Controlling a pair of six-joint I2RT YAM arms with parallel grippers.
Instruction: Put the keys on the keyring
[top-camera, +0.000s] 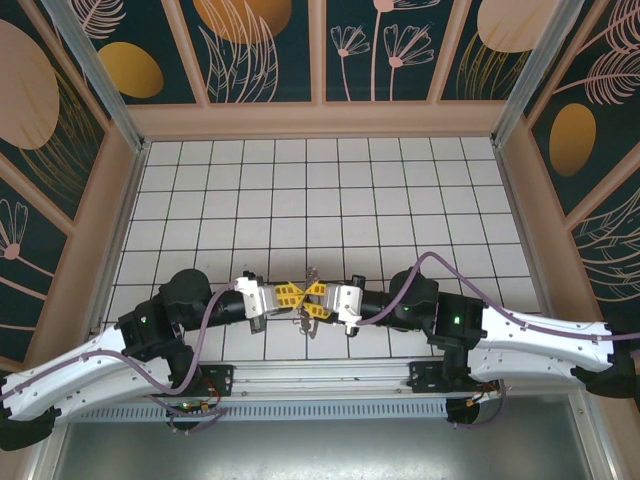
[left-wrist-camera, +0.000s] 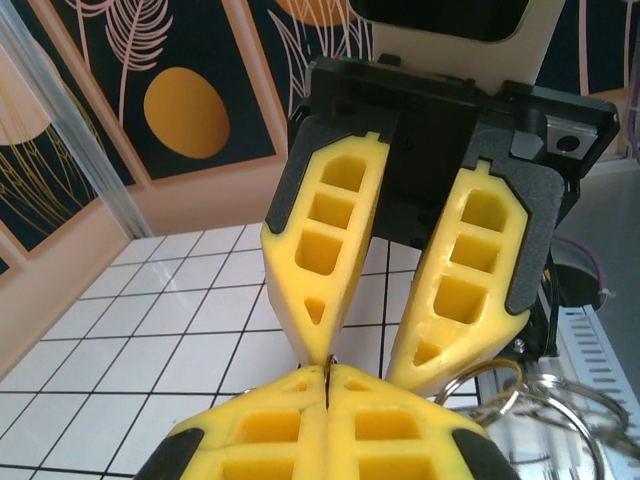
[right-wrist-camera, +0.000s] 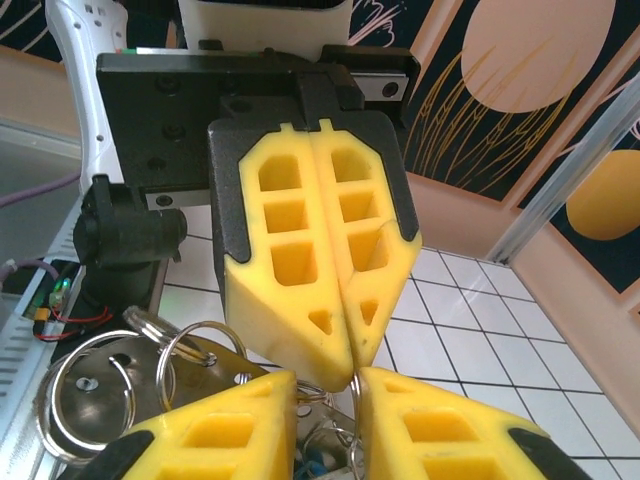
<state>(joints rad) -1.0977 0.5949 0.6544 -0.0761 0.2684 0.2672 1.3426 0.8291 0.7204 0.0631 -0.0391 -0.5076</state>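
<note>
My left gripper (left-wrist-camera: 327, 372) is shut on a thin metal ring of the keyring (left-wrist-camera: 328, 378), whose wire shows edge-on between its yellow fingertips. My right gripper (right-wrist-camera: 328, 380) faces it tip to tip with its jaws parted. The pinched ring (right-wrist-camera: 356, 428) runs down along the inner face of its right finger. Below that gap hangs a bunch of split rings (right-wrist-camera: 95, 395) and a silver tag (right-wrist-camera: 140, 355). A bit of a key's blue head (right-wrist-camera: 311, 466) peeks out there. From above, both grippers (top-camera: 312, 294) meet over the near tiles, the bunch (top-camera: 303, 321) dangling beneath.
White tiled floor (top-camera: 320, 190) stretches away behind the grippers, bounded by wooden walls (top-camera: 320, 118) with patterned panels. The slotted metal rail (top-camera: 320, 408) and arm bases lie close below the grippers. More rings (left-wrist-camera: 545, 405) hang at the right of the left wrist view.
</note>
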